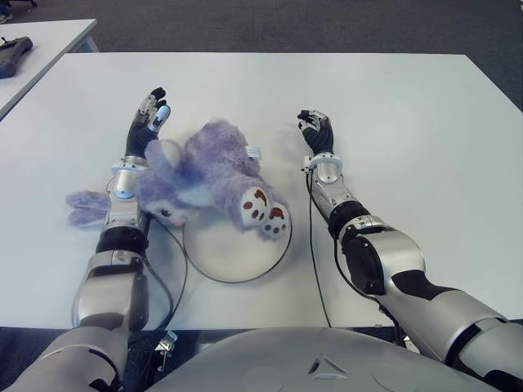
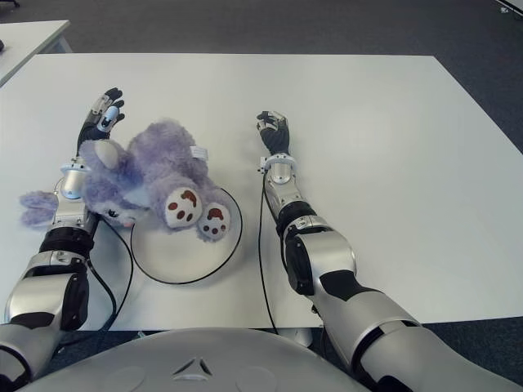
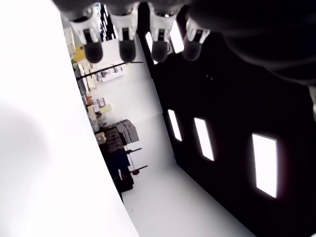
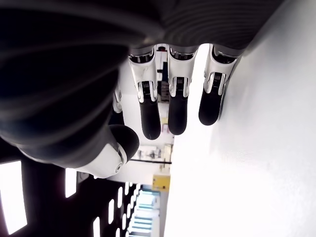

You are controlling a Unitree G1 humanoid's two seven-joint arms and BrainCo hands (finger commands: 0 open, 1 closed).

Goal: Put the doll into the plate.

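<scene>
Nearest you, the white plate (image 1: pixel 245 253) lies flat on the white table (image 1: pixel 409 122), its dark rim showing on the near and right sides, and only the purple plush doll's (image 1: pixel 214 167) hind paws and lower body overlap the plate's far edge. The rest of the doll sprawls to the far left of the plate: its head lies against your left forearm and one long ear trails onto the table left of that arm. Farther out, your left hand (image 1: pixel 148 118) shows just beyond the doll's head with its fingers straight and spread, holding nothing; its wrist view shows only bare fingertips against the room. Your right hand (image 1: pixel 317 131) is held just above the table well right of the doll, fingers extended and loose, also empty. Judged from this, the doll is only partly in, so the task is not finished. The risk is the left arm: the head leans on it, so drawing that arm back could drag the doll farther off the plate. A one-sided push on soft plush could also roll it over the rim or slide the light plate.
</scene>
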